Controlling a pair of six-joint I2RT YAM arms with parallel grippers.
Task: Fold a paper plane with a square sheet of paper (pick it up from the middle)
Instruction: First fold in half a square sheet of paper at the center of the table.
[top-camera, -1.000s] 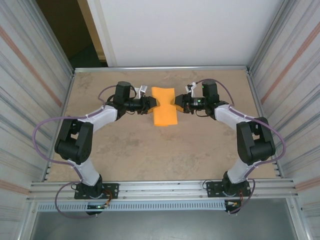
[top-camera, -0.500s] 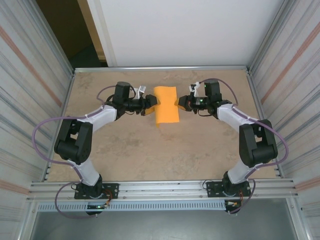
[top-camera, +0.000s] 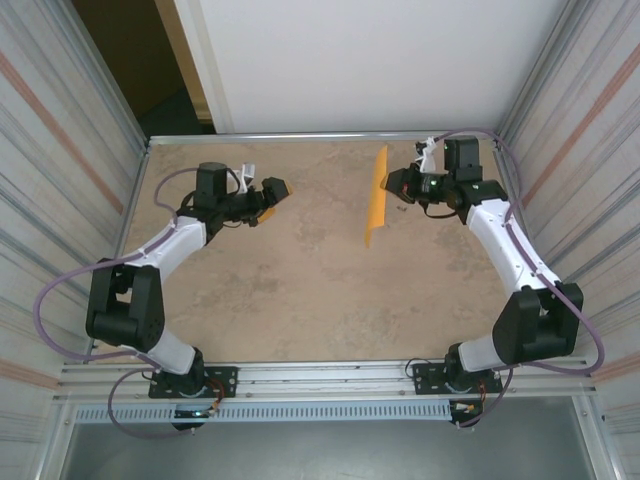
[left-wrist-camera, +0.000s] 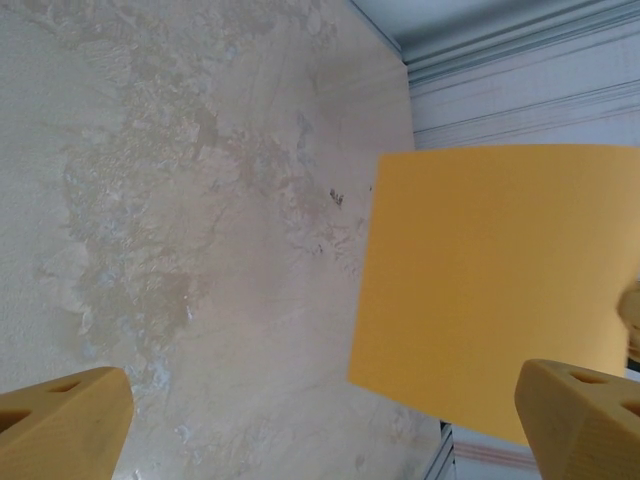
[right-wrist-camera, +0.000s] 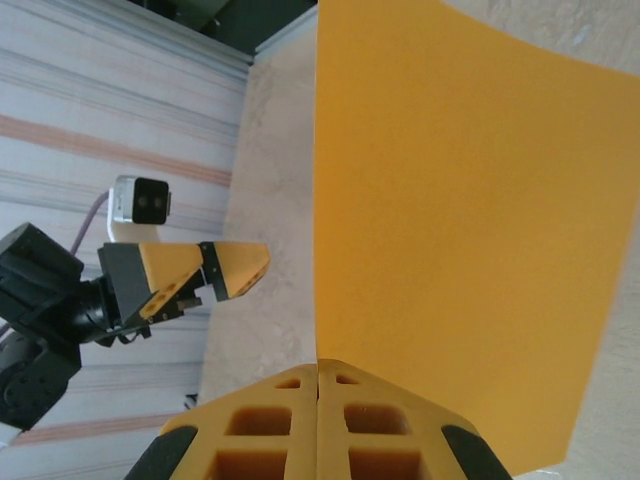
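Square sheet of paper (top-camera: 376, 195) held on edge by the right claw (top-camera: 393, 185), seen from above and from both wrists. In the top view the sheet is presented almost edge-on, as a narrow bright orange strip standing over the far right part of the marbled beige surface (top-camera: 300, 300); whether its lower corner touches the surface cannot be told. In the right wrist view the yellow fingers (right-wrist-camera: 270, 420) are seen pressed together on one edge of the sheet, about midway along it, and a plain, uniformly orange face with straight edges and a slight bow is shown. The same flat orange face is seen from the left wrist, against the far wall rail. The left claw (top-camera: 278, 188) is shown with its jaws spread wide, over the far left of the surface, well apart from the sheet.
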